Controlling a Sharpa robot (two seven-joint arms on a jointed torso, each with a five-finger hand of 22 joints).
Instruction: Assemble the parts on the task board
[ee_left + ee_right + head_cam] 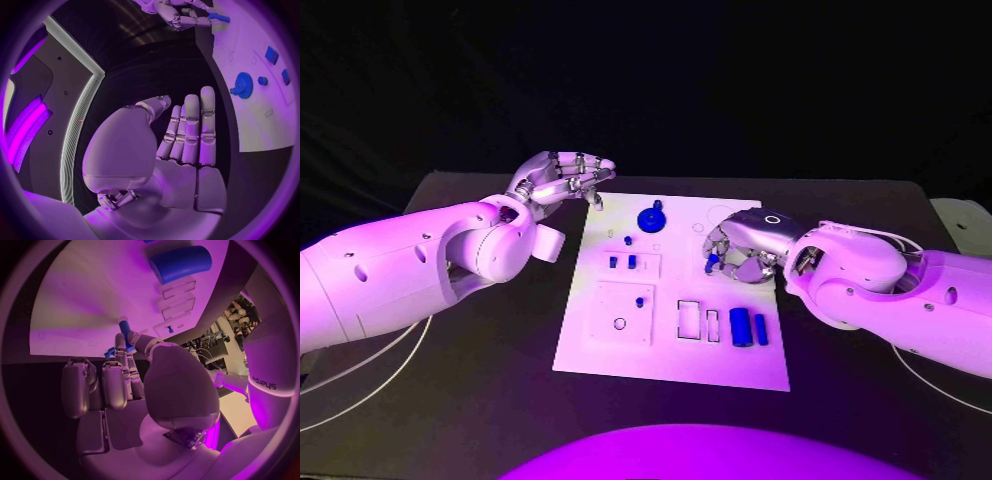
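Note:
The white task board lies in the middle of the table. My right hand hovers over the board's right side and pinches a small blue peg between thumb and finger; the peg shows under the fingers. My left hand hangs above the board's far left corner, its fingers straight and holding nothing. A blue gear sits near the board's far edge. Two blue cylinders lie side by side at the near right. Two small blue pieces stand left of centre.
Empty rectangular slots sit left of the cylinders, and a square plate with a small blue pin lies at the near left. A pale object stands at the table's right edge. Cables trail at the left.

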